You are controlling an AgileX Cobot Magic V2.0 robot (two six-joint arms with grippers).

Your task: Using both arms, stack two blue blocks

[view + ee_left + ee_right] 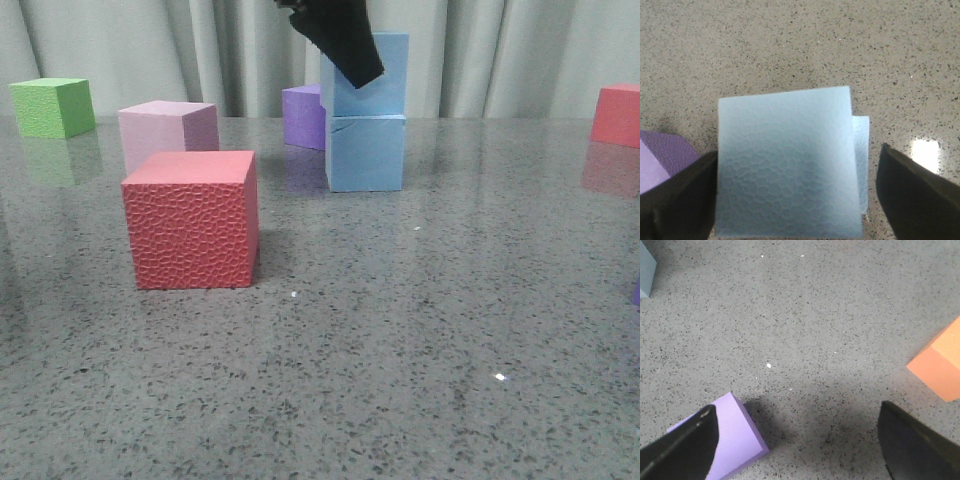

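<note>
Pale-blue foam now stands two high on the speckled tabletop (420, 330): the upper blue block (385, 60) rests on the lower blue block (366, 152), slightly askew, at about 1 o'clock from the textured red cube (191, 220). The left end effector (799, 195) straddles the upper block — its black fingers (682, 200) are spread, with a visible gap on one side, so the grip looks released. The right end effector (797, 445) hangs open over bare stone, grasping nothing. Judged from this, the stack is made; only the left arm's withdrawal seems left.
</note>
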